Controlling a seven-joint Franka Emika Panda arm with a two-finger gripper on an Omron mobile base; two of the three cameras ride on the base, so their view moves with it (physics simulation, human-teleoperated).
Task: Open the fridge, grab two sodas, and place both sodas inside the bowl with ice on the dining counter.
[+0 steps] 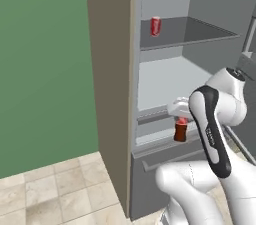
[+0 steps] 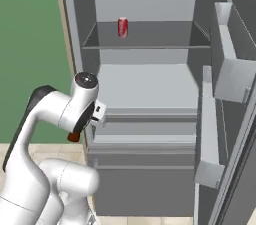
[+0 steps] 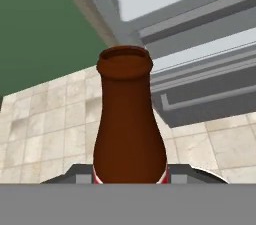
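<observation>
So we're at the part where 1 soda is out of the fridge [image 2: 150,89]: the tool [image 3: 129,181] is clenched around the brown cola bottle [image 3: 129,129], gripping it around the middle at the red label, with the neck and open-looking mouth sticking up right in front of the hand camera. From the left base camera the bottle [image 1: 181,130] hangs just outside the front of the fridge, about level with the lower drawers, tucked against the white arm. The red can [image 2: 122,27] is on the upper shelf [image 2: 150,44], toward the left, standing upright and well apart from the tool. The fridge door [image 2: 227,119] is swung wide open on the right with its bins empty as far as I can tell. My read: the next move is carrying this bottle to the bowl on the dining surface, which means the base has to turn away and drive, keeping the bottle steady and clear of the fridge's edge. Then it's back for the can. Neither bowl nor dining surface is in front of the cameras here. Room-wise: green wall [image 1: 45,69] to the left of the fridge, beige tiled floor [image 1: 60,189] below, grey fridge interior.
</observation>
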